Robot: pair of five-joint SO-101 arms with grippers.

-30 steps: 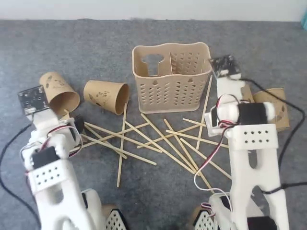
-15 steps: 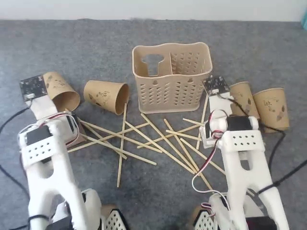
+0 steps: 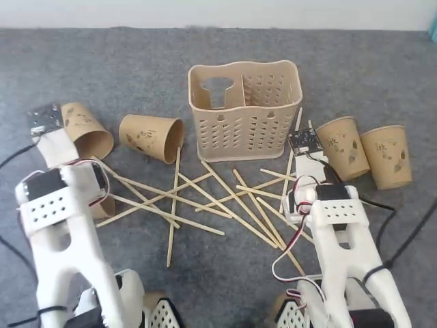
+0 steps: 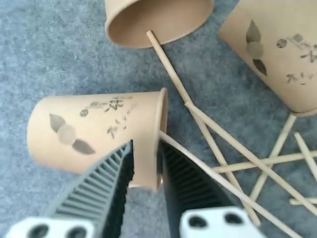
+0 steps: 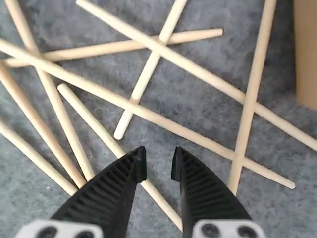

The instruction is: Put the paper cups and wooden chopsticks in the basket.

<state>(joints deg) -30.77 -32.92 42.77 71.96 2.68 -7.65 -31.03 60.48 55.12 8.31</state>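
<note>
The paper cup [image 4: 94, 131] in hand lies on its side well out from the basket [image 3: 242, 130], on the left arm's side and towards the arm bases. A chopstick tip touches its lip. The left gripper [image 4: 146, 148] stands astride that lip, one finger outside the wall and one at the mouth. The fingers are narrowly parted and not visibly pressing.

The step appears to be taking hold of this cup. A good grip would likely sit deeper over the rim before closing, and close gently, since thin paper may crumple or slip. A straight lift should shed the touching chopstick.

Two more cups [image 3: 151, 138] lie between this one and the basket, and another pair [image 3: 341, 147] lies beyond the basket's other side.

The scattered chopsticks [image 3: 225, 198] lie in front of the basket on the grey carpet [image 3: 102, 68]. There the right gripper [image 5: 157, 153], fingers slightly apart, hangs over one chopstick [image 5: 94, 121].
</note>
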